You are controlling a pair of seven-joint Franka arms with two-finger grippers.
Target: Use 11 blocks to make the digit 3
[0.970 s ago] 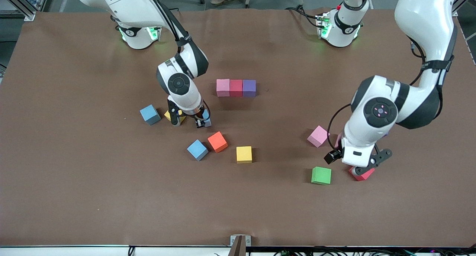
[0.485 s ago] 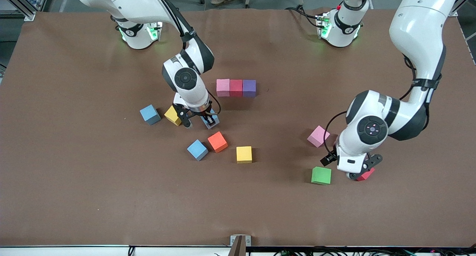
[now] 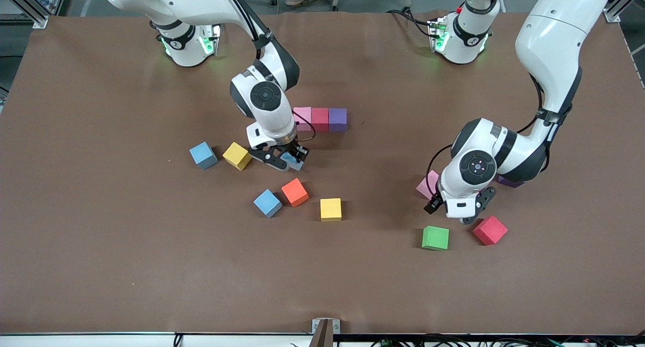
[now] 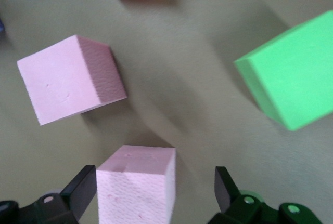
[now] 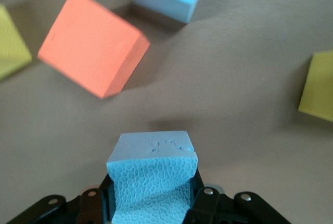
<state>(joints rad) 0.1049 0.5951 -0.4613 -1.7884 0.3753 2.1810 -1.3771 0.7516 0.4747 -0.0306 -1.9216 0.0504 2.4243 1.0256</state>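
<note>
Right gripper (image 3: 286, 161) was clamped on a light blue block (image 3: 291, 160), mostly hidden by its fingers, up over the table beside the pink-red-purple row (image 3: 320, 119). Left gripper (image 3: 466, 213) hung wide open, blocking most of a pink block (image 3: 428, 184).

Left wrist: a second pink block (image 4: 139, 186), cut off, between open fingers (image 4: 225, 184).

Right wrist: blue block squeezed tight.

Blocks spread across the counter (image 3: 101, 236), with one short row near the bases.

We see a row of three blocks (image 3: 322, 119) touching; a loose cluster (image 3: 295, 192) lies nearer the front camera, and another group (image 3: 435, 237) sits toward the left arm's end.
</note>
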